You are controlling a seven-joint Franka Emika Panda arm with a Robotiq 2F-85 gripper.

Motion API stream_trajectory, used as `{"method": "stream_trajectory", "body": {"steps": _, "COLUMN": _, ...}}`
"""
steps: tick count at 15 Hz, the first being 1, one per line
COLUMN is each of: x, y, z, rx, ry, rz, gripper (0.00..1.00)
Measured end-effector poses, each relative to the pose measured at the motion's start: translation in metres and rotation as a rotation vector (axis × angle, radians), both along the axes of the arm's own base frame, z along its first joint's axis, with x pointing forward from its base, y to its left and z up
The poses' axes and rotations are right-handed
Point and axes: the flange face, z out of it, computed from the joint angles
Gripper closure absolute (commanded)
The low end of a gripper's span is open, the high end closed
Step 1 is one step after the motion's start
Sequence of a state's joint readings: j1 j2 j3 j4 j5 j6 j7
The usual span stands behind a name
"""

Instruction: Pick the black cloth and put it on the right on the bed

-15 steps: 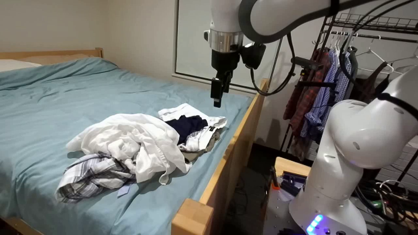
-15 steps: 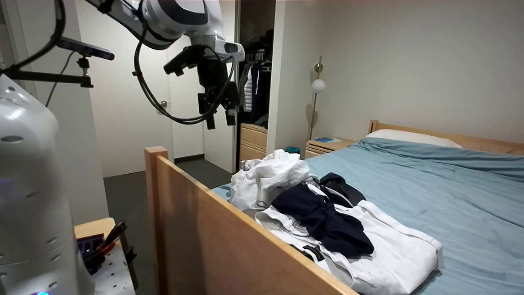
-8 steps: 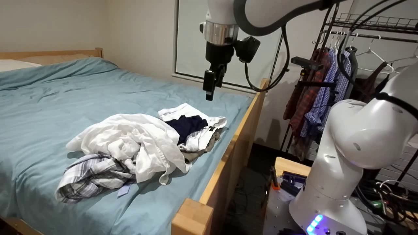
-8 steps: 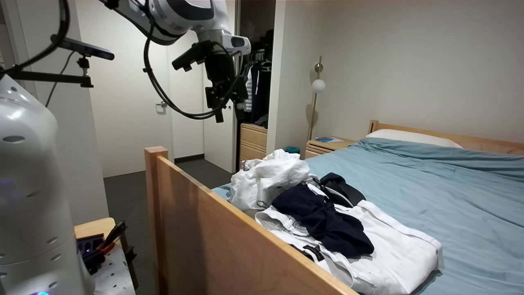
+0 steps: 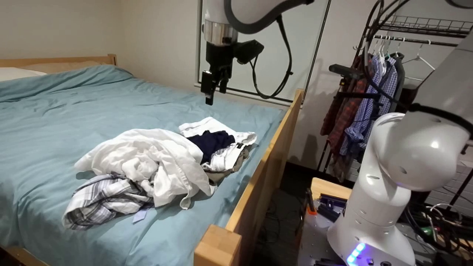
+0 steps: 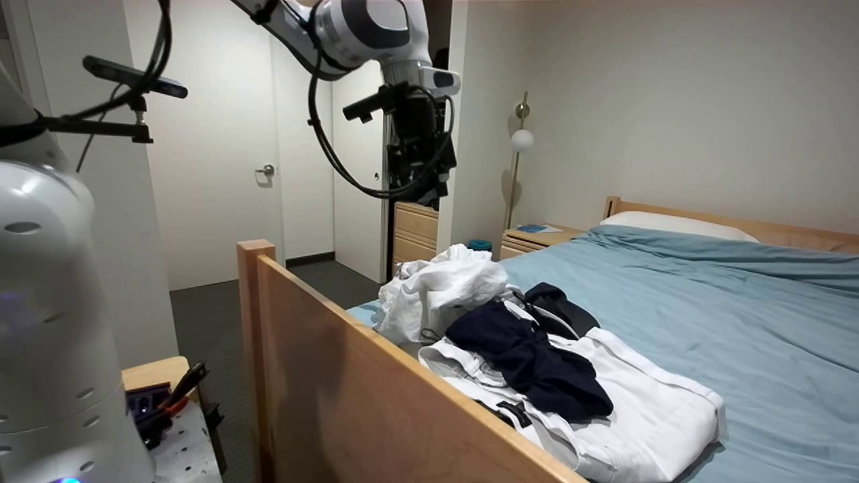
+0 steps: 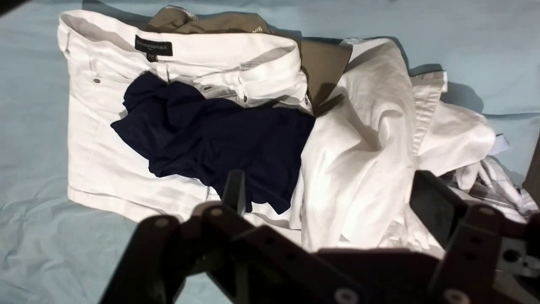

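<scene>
The black cloth, very dark navy, lies crumpled on folded white trousers near the bed's footboard; the cloth shows in both exterior views (image 5: 212,142) (image 6: 530,362) and in the wrist view (image 7: 228,135). The bed (image 5: 122,107) has a blue-green cover. My gripper (image 5: 216,96) is open and empty, pointing down, high above the bed and the clothes; it also shows in an exterior view (image 6: 423,191). In the wrist view the gripper (image 7: 330,179) has its fingers wide apart, with the cloth ahead and to the left of them in the picture.
White trousers (image 7: 97,147) lie under the cloth. A white garment (image 5: 144,159) is heaped beside it, with a plaid shirt (image 5: 107,199) near it. A dark grey item (image 6: 560,310) touches the pile. The wooden footboard (image 6: 376,376) rises between robot base and bed.
My gripper has moved left in one exterior view and right in the other, further out over the bed and slightly higher. The clothes have not moved.
</scene>
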State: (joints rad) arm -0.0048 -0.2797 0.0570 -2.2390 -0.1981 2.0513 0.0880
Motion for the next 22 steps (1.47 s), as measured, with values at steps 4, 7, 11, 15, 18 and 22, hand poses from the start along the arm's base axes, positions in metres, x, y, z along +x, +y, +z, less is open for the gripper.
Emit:
{"method": "stream_trajectory", "body": {"steps": 4, "x": 0.056, "y": -0.008, "z": -0.038, "rx": 0.018, "ry": 0.043, "rz": -0.033, "gripper": 0.00}}
{"method": "stream_trajectory", "body": {"steps": 7, "x": 0.092, "y": -0.014, "z": -0.077, "rx": 0.052, "ry": 0.045, "rz": -0.088, "gripper": 0.00}}
{"method": "stream_trajectory", "body": {"steps": 11, "x": 0.121, "y": -0.040, "z": -0.133, "rx": 0.099, "ry": 0.084, "rz": -0.215, "gripper": 0.00}}
{"method": "stream_trajectory", "body": {"steps": 15, "x": 0.124, "y": -0.091, "z": -0.172, "rx": 0.163, "ry": 0.127, "rz": -0.367, "gripper": 0.00}}
{"method": "stream_trajectory", "body": {"steps": 18, "x": 0.120, "y": -0.119, "z": -0.182, "rx": 0.221, "ry": 0.131, "rz": -0.460, "gripper": 0.00}}
{"method": "stream_trajectory", "body": {"steps": 22, "x": 0.120, "y": -0.125, "z": -0.183, "rx": 0.294, "ry": 0.129, "rz": -0.481, "gripper": 0.00}}
